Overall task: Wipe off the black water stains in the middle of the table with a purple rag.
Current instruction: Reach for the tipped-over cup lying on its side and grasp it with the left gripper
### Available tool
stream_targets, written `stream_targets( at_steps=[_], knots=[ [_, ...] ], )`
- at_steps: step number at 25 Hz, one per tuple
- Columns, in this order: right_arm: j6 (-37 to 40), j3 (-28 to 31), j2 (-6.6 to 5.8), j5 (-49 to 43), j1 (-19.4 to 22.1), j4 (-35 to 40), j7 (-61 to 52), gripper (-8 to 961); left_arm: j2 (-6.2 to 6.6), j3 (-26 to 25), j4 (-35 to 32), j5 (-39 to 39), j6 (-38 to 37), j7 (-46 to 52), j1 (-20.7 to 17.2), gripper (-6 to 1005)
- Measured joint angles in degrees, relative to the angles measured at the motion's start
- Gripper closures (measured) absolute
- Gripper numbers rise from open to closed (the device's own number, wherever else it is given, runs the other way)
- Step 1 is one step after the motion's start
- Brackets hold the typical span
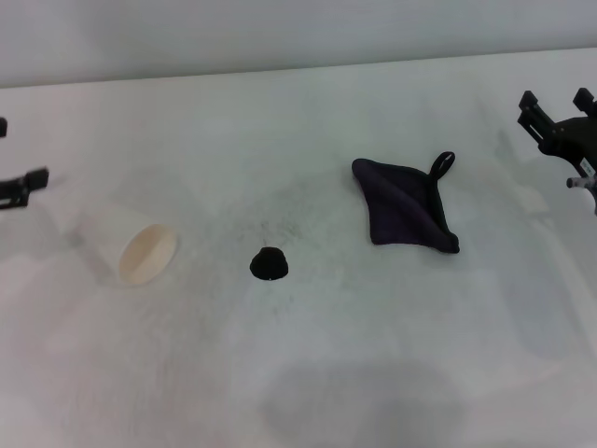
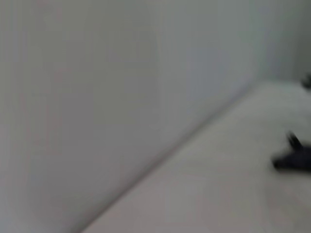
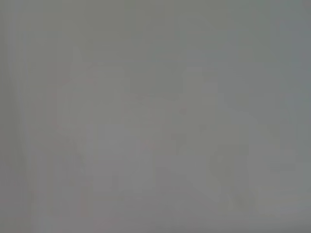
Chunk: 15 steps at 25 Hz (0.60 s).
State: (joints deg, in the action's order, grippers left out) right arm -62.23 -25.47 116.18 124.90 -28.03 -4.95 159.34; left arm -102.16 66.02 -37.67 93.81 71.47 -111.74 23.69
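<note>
Purple rag (image 1: 406, 211) lies right of black water stains (image 1: 269, 264) (apart) — right tool (image 1: 558, 109) spread, left tool (image 1: 23, 185) unclear

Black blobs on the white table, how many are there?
1. The black water stains form one roundish blob mid-table, between the tipped paper cup on the robot's left and the purple rag on its right, touching neither. Only faint specks surround it.

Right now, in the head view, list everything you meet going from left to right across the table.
Left gripper → white paper cup lying on its side → black water stain → purple rag → right gripper.
</note>
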Motion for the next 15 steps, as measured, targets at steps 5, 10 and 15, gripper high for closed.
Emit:
stream_targets(
  at_steps=[5,10,15],
  knots=[
    [0.10,2.59,0.02,0.00,-1.13,-2.14,0.00,109,-0.37,-8.49,-8.06,-16.95,6.34,-0.36,0.61,123],
    [0.11,4.15,0.01,-0.03,-1.67,-3.11,0.00,109,-3.18,-11.58,-19.09,-30.52,11.11,-0.41,0.46,124],
    [0.25,5.52,0.01,-0.07,-1.78,-3.30,0.00,109,-7.65,-11.62,-29.24,-40.60,11.80,-0.47,0.66,124]
  ],
)
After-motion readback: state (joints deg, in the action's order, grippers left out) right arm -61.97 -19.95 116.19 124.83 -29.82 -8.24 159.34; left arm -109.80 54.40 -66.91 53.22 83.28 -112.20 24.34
